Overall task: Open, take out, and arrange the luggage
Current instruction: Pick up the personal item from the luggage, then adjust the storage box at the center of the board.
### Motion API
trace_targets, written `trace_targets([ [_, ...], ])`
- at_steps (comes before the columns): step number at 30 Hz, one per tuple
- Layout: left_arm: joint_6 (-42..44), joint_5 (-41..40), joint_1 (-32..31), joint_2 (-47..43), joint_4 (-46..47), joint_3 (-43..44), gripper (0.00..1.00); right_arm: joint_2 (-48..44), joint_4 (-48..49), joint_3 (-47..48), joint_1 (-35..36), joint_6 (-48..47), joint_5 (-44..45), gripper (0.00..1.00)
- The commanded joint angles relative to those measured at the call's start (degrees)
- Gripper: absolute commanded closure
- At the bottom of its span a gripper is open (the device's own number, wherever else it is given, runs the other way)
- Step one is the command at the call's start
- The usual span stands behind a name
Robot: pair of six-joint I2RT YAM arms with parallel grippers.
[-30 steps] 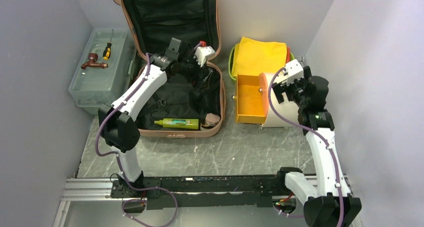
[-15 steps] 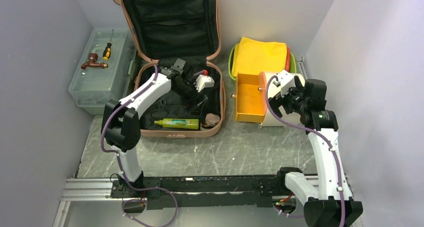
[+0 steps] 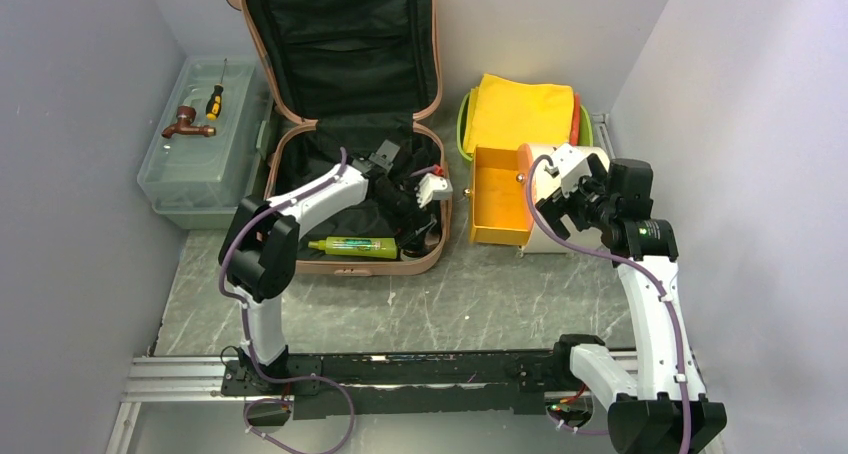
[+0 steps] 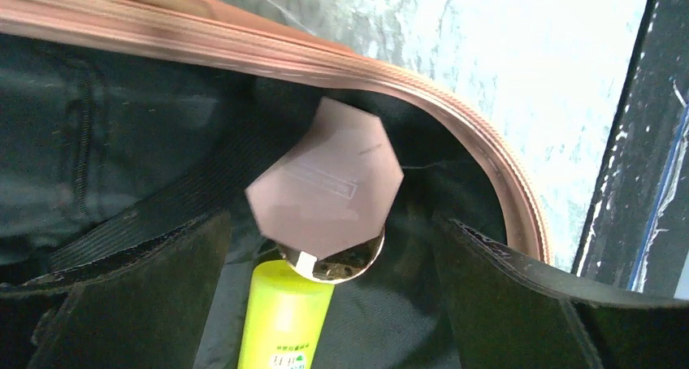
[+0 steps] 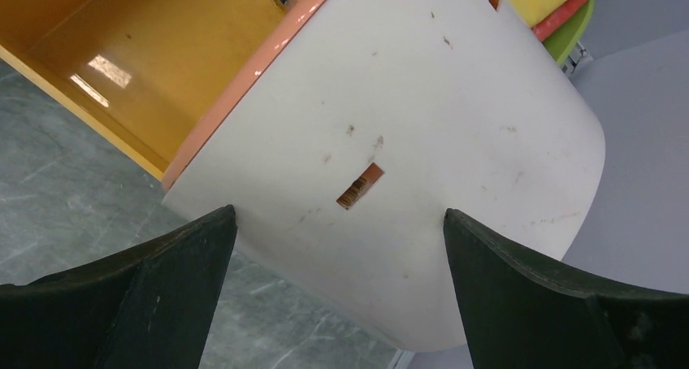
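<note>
Top external: the luggage [image 3: 340, 54] is open, but unpacking has barely begun.

The luggage lies against the far edge of the surface, left of the middle, with its lid upright against the back wall, so the opening step looks done. A lime green tube [image 3: 352, 245] and what seems to be a small jar with a hexagonal mauve lid [image 4: 325, 192] still lie in the base on the black lining, touching end to end near its front right corner. The left gripper [image 3: 413, 224] hangs just over that jar, jaws spread wide and gripping nothing. The right gripper [image 5: 340, 223] hovers over the white drawer unit [image 5: 422, 141] near the right edge, jaws likewise released and empty. Taking the items out and arranging them is all left to do.
</note>
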Motion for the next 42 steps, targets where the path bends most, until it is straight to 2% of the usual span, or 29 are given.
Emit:
trace_targets([
  [1,4.65,-1.23,-1.22,0.07,3.11,-0.39,0.0,1.96,-11.06,-1.56,-0.2,-2.08,5.48,0.0],
  [10,-2.29,6.09,-1.26,8.16,-3.32,10.43,0.01,4.66,-9.2,0.87,-0.2,-2.29,7.53,0.0],
  [12,-3.42,4.97,-1.67,10.09,-3.71,11.96,0.01,5.38,-9.0,1.18,-0.2,-2.58,7.49,0.0],
  [15,-2.76,3.61,-1.83,13.41,-6.45,14.16,0.0,6.47,-9.03,1.98,-0.2,-3.45,7.98,0.0],
  [21,-0.03,4.36,-1.84,14.49,-12.96,15.81,0.09,7.8,-8.58,2.53,-0.2,-4.59,8.35,0.0],
  [25,-0.19,2.64,-1.37,13.08,-13.45,15.53,0.26,8.04,-7.75,1.73,-0.2,-4.81,8.3,0.0],
  [29,-1.28,2.73,-0.26,12.25,-15.23,16.75,0.52,8.17,-6.96,1.14,-0.2,-5.32,8.8,0.0],
  [32,-1.53,1.73,0.68,10.97,-16.3,17.55,0.77,8.14,-6.22,0.51,-0.2,-5.95,9.33,0.0],
  [34,-2.14,0.98,1.74,10.04,-16.52,18.57,0.88,8.08,-5.54,-0.01,-0.2,-6.16,9.67,0.0],
  [39,-2.58,-0.95,4.71,8.1,-18.36,25.39,0.99,7.75,-4.44,-0.82,-0.27,-5.87,10.13,0.0],
  [42,-2.36,-1.53,5.78,7.12,-18.54,30.27,1.0,7.75,-3.84,-1.04,-0.29,-5.82,10.85,0.0],
])
